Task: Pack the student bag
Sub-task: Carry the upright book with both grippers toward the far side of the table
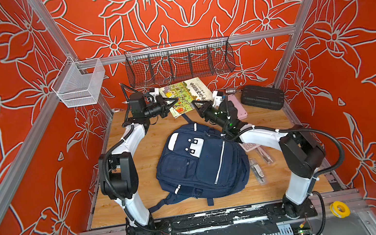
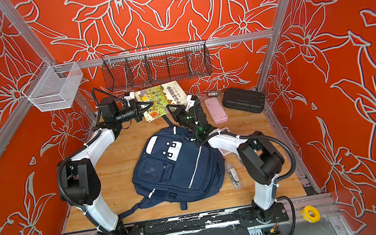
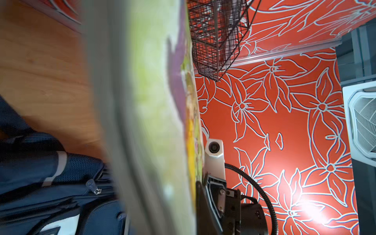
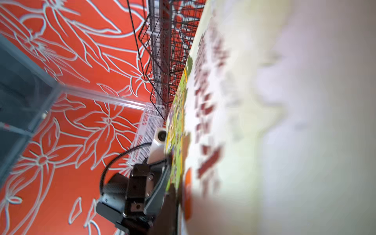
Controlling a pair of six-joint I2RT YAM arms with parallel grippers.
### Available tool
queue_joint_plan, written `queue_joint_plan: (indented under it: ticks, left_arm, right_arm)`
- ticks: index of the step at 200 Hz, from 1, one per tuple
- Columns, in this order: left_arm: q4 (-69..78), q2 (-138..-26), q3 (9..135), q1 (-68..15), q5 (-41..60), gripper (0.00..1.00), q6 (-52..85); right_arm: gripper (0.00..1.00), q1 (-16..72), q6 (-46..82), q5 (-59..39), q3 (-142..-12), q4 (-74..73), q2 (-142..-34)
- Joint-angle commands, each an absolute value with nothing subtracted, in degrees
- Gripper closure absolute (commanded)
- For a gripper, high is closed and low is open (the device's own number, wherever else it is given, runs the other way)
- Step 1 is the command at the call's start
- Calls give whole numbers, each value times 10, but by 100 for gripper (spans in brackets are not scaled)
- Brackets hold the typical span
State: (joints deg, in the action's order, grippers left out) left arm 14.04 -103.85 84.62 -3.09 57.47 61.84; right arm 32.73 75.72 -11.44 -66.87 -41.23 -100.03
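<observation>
Beyond the top end of the student bag (image 1: pixel 200 167), a picture book (image 1: pixel 187 94) with Chinese lettering is held at a tilt above the wooden table (image 1: pixel 137 161). The left gripper (image 1: pixel 175 99) is clamped on the book's edge, off the bag's left side. The right gripper (image 1: pixel 194 103) sits at the opposite lower corner, and I cannot tell whether it is pinching or slack. The navy bag lies flat, front pockets up, nearer than both grippers and touching neither. A black ribbed hard case (image 1: pixel 262 97) rests farther back, right of the bag.
</observation>
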Motion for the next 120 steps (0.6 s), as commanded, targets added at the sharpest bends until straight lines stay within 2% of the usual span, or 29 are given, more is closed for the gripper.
queue_joint_plan:
  ticks: [1,10,26,50,71,120]
  left_arm:
    - [94,-1041,900,-47,586,100,551]
    - [62,-1043,921,-54,586,100,530]
    - [30,-1047,951,-65,586,100,504]
    - [-12,-1070,1003,-82,592,100,484]
    - [-78,-1104,1073,-105,610,100,451]
    - [-212,-1176,1228,-157,649,100,386]
  right_arm:
    - [51,309,631,-165,-657,-290,-951]
    - [37,294,600,-171,-651,-236,-929]
    - [21,261,559,-178,-621,-179,-881]
    - [9,198,520,-200,-568,-119,-805]
    - [4,143,475,-245,-556,-61,-760]
    - [3,16,434,-424,-561,-54,-754]
